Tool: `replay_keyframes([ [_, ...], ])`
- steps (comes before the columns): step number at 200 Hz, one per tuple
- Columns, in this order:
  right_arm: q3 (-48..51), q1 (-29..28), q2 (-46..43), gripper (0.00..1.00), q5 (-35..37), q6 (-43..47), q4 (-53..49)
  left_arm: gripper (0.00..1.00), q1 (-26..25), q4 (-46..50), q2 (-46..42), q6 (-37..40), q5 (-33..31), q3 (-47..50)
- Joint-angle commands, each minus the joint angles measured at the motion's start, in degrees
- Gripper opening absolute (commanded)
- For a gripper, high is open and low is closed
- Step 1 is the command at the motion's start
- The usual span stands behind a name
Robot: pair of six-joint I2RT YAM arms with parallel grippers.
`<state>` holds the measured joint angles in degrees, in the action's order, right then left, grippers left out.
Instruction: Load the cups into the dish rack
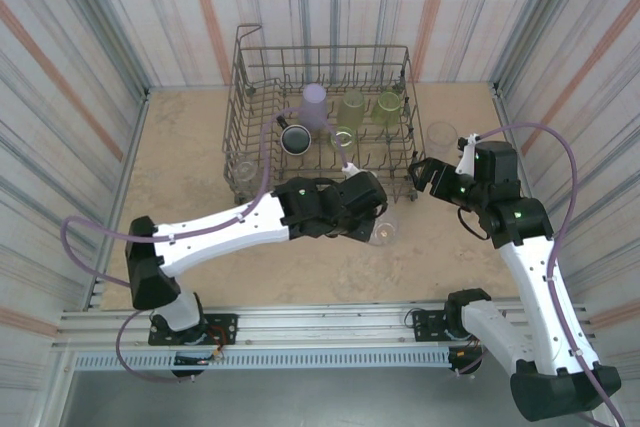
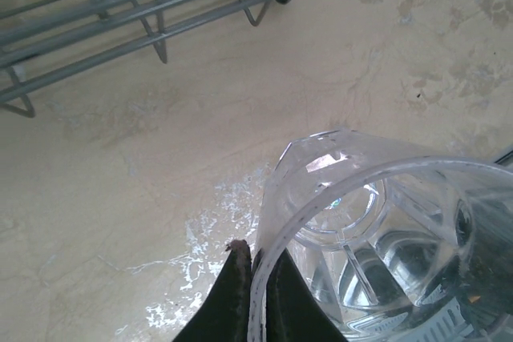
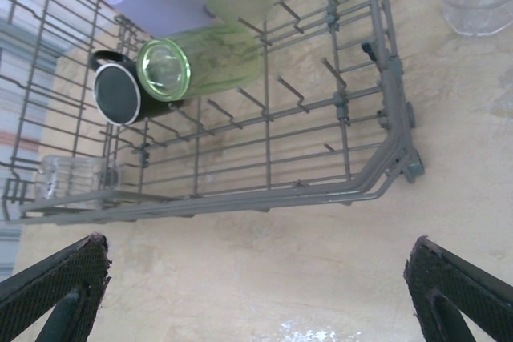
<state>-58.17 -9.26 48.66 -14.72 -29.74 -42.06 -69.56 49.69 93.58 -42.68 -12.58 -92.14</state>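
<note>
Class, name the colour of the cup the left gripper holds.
Colourless, see-through cup; clearest in the left wrist view.

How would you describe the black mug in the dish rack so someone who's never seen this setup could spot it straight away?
Find the big grey wire dish rack at the far side of the sandy table. Inside it, look in the left half, just left of the lavender cup and a little nearer the arms. The mug there is the only black piece in the rack, with a pale ring around its mouth.
</note>
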Motion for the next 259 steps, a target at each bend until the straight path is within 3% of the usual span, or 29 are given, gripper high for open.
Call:
replay_keyframes([
  [1,-1.7,-0.1,-0.3,0.99,-3.5,-2.2,2.6,0.0,1.8,1.3,-5.3,0.7,-3.3,2.3],
  [67,-2.2,-7.0,0.7,0.99,-2.5,-3.9,8.8,0.0,10.5,-2.4,-17.6,1.8,-0.8,11.4],
  [135,-5.2,-13.8,6.8,0.99,-1.0,-3.5,12.9,0.0,22.1,-2.9,-23.7,7.7,5.8,12.0],
  [207,-9.0,-19.0,14.7,0.99,-0.1,-3.9,16.8,0.0,41.3,-7.5,-23.9,17.2,24.4,10.0],
  [259,-10.8,-20.8,19.1,0.99,-1.1,-5.3,20.5,0.0,57.0,-13.9,-19.2,17.5,42.1,10.0],
])
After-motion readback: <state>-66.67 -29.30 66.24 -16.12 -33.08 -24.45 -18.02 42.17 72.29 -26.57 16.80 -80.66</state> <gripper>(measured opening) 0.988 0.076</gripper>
